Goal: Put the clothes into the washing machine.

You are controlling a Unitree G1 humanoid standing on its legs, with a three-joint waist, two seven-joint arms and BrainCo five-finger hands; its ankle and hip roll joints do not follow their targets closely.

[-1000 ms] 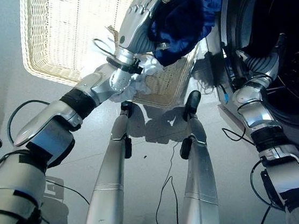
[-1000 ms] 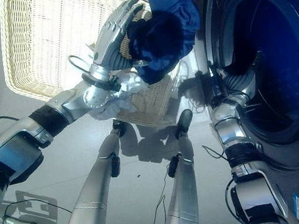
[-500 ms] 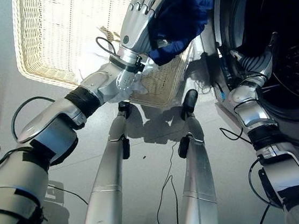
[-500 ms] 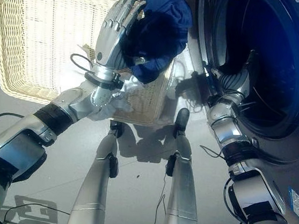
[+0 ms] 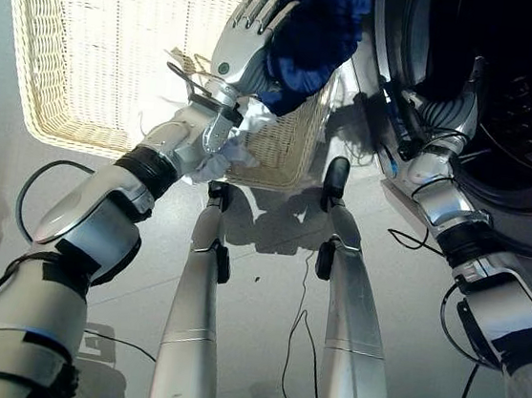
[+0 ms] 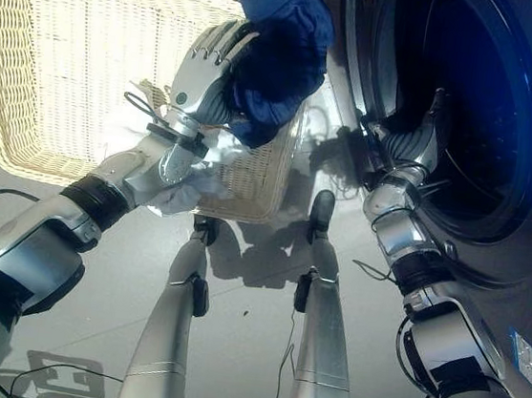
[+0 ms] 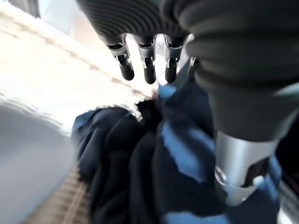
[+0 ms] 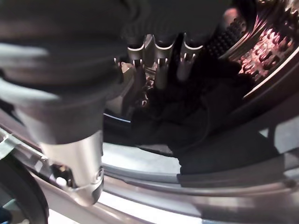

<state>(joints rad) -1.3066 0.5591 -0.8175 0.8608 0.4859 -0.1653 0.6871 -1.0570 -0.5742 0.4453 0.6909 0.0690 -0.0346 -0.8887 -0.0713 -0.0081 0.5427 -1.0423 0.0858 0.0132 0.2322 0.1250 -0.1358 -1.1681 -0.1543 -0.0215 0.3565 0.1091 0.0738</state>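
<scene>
**Blue garment beside the washer opening**

Left hand (image 5: 248, 48) raised over the near right corner of the wicker basket (image 5: 89, 64), with the blue garment (image 5: 316, 27) bunched against its palm. Fingers (image 7: 148, 70) seen in the left wrist view reaching over the top of the cloth, thumb down along its other side, but still open, not closed on the garment. Cloth a mix of dark navy folds and brighter blue patches, below the fingers and bulging toward the washing machine (image 6: 468, 116). Garment above the basket's rim and just beside the edge of the round door opening, not inside the drum.

White cloth (image 5: 229, 147) lying under the left wrist, draped on the basket's near wall, partly hidden by the forearm.

Right hand (image 8: 159, 65) reaching into the washer's opening, arm passing over the door seal. In the right wrist view, fingers pointing into the dark drum, a dark garment (image 8: 196, 107) lying just past the fingertips against the perforated drum wall (image 8: 266, 51). Hard to tell whether those fingers touch or grip that dark cloth; tips lost in shadow, so grip state unclear.

Basket standing on the pale floor (image 5: 269, 257), next to the washer's front.
</scene>
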